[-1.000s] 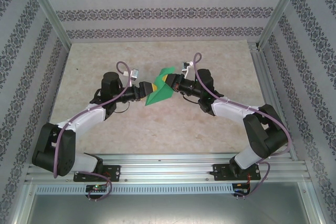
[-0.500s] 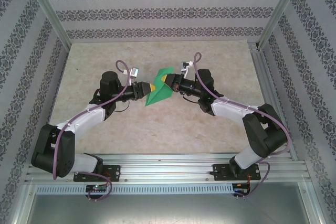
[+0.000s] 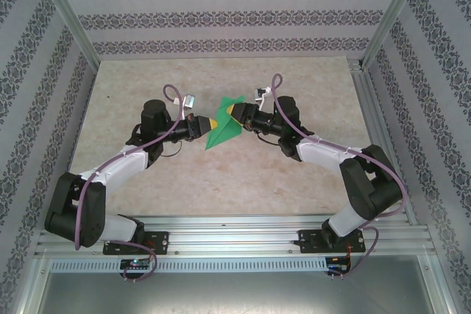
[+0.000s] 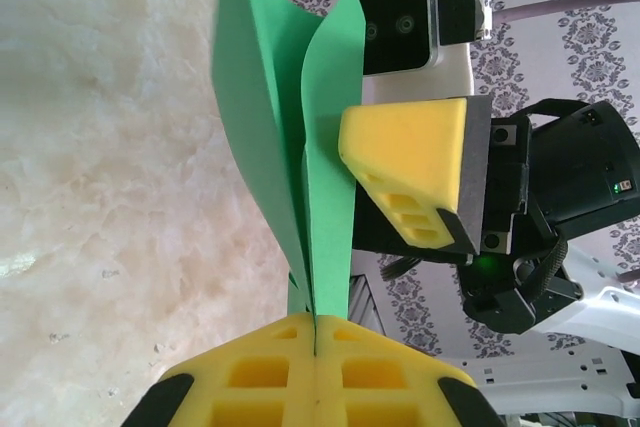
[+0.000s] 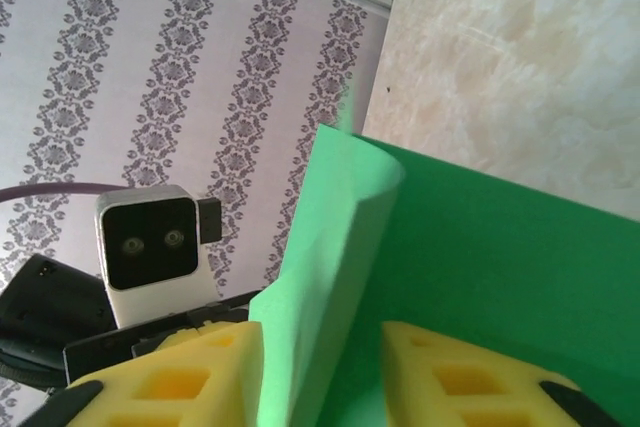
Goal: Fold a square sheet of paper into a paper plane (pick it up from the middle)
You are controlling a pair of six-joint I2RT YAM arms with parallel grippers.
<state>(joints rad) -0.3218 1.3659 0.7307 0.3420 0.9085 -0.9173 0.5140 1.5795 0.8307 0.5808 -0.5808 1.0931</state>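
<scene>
Left gripper (image 4: 315, 332) is clamped shut on the paper (image 4: 262, 97), which is held up above the table (image 3: 147, 79) between the two arms. Right gripper (image 5: 320, 347) is seen with pads apart, the paper passing loosely between them. Several creases are done and layers are stacked. A finished dart is not yet formed, so wing folds are judged left.

The work surface is a tabletop (image 3: 221, 182) with a pale beige marbled pattern, evenly lit with only soft shadows. It is closed in at the back and on both sides by walls (image 3: 221, 16) papered in white with grey-violet damask bands, and slanting aluminium posts (image 3: 68, 14) mark the corners. Along the near edge runs a slotted aluminium rail (image 3: 235, 234), and below it lies a plain grey metal sheet (image 3: 235, 292).
</scene>
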